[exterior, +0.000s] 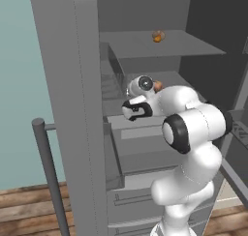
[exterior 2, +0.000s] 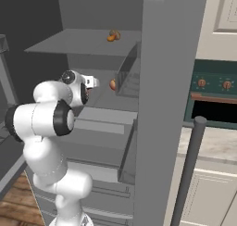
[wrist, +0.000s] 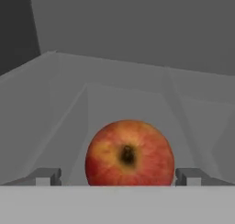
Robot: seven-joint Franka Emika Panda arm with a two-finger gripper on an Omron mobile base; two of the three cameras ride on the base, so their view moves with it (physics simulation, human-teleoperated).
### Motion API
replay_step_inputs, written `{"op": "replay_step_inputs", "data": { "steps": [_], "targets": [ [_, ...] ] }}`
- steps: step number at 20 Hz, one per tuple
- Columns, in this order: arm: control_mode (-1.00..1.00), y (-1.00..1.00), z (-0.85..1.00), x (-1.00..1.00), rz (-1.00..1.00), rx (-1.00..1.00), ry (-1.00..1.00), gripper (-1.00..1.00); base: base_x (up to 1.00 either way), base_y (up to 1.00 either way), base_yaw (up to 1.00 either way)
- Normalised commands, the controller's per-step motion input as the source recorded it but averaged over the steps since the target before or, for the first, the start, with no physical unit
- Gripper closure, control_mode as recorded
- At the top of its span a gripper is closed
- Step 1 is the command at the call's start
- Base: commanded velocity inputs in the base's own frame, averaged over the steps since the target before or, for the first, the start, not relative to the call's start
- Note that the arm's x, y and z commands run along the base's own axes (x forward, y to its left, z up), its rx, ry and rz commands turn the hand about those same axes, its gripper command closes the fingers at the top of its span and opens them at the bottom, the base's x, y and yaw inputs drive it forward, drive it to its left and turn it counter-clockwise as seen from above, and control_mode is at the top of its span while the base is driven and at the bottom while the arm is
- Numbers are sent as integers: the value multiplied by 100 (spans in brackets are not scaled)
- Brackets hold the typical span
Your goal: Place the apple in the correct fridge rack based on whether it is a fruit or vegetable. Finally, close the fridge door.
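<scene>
Between my two finger tips, low centre of hand view: apple (wrist: 129,153). Item sits on the fridge rack (wrist: 119,103), mid-level, toward its front edge as far as I can judge; back wall of fridge well behind it.

Claw (wrist: 118,176): fingers apart, one tip each side of the fruit w/ a sliver of gap both sides. No contact I can confirm, so not clamped.

Base views: apple (exterior: 158,85) peeks just past my wrist; also (exterior 2: 113,84) beside the wire side bin (exterior 2: 130,74). Orange-brown lumpy fruit (exterior: 158,36) on upper shelf, near its middle, well apart from my work.

Step in hand, my judgement: placement done or nearly; next is to back out. To do well: keep fingers wide, retreat straight along approach line, no sideways drift or the round fruit rolls off the front edge. Clear the side bin & door (exterior: 72,109) before swinging for the close.

Appearance: small, round, glossy; red w/ yellow-orange blush on one flank; dark stem dimple facing my camera. Smooth skin, prob. slippery, rolls easily.
</scene>
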Motion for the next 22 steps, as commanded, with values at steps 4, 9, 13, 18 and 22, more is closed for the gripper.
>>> {"op": "replay_step_inputs", "data": {
  "steps": [4,9,13,18,22],
  "targets": [
    [-100,-11,34,-78,0,0,-2,-100,0,0,0],
    [-100,-22,62,-97,0,0,-1,-100,0,0,0],
    [-100,-25,63,-100,0,0,0,-100,0,0,0],
    [-100,-28,57,-100,0,0,0,-100,0,0,0],
    [-100,-19,29,-100,0,0,0,-100,0,0,0]
  ]
}}
